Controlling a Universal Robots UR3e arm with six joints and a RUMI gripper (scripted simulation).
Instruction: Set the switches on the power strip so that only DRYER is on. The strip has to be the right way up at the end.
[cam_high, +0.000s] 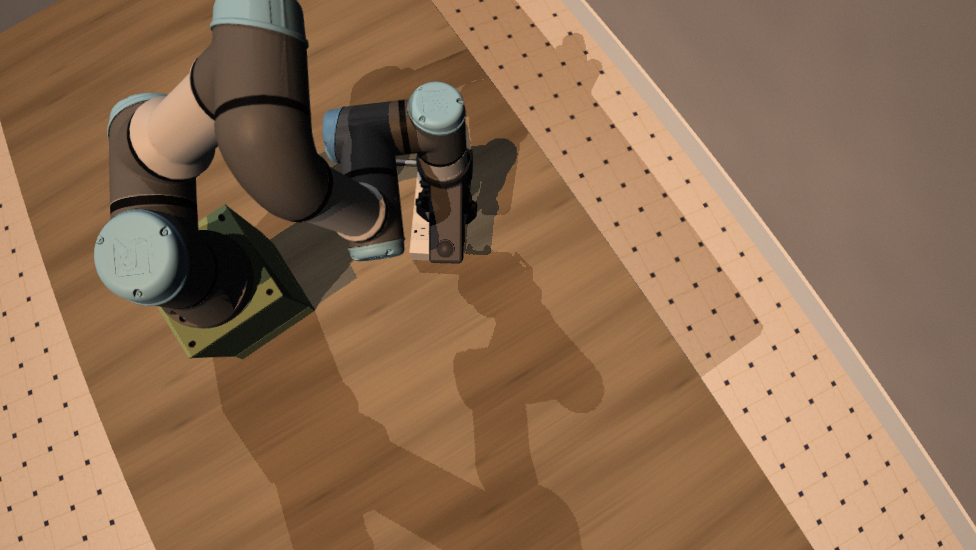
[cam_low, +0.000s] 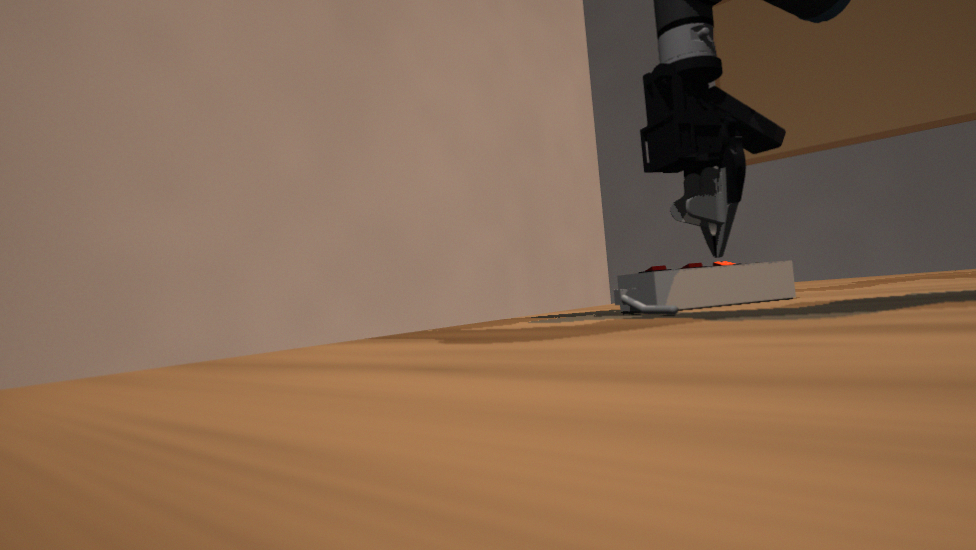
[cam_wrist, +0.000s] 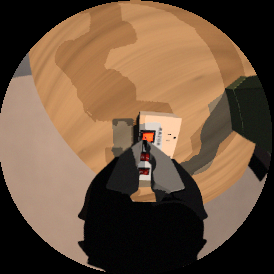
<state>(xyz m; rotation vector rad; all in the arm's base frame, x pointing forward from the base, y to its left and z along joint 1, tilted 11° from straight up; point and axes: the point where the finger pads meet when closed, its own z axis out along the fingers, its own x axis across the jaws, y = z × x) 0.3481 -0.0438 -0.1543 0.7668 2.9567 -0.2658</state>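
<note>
A pale power strip (cam_low: 706, 284) lies flat on the wooden table, right way up, with three red rocker switches on top. It also shows in the wrist view (cam_wrist: 159, 134) and mostly hidden under the arm in the overhead view (cam_high: 420, 228). The switch farthest from the cord (cam_low: 723, 262) glows bright orange; the other two (cam_low: 672, 267) look dark red. In the wrist view the bright switch (cam_wrist: 147, 136) sits just ahead of my fingertips. My gripper (cam_low: 717, 250) is shut and empty, pointing straight down, its tip just above or touching the bright switch. The labels are too small to read.
The arm's green base block (cam_high: 232, 293) stands left of the strip. A short grey cord stub (cam_low: 645, 306) sticks out of the strip's left end. A tall beige wall (cam_low: 300, 170) rises behind the table. Perforated pale panels (cam_high: 682, 225) flank the wooden top.
</note>
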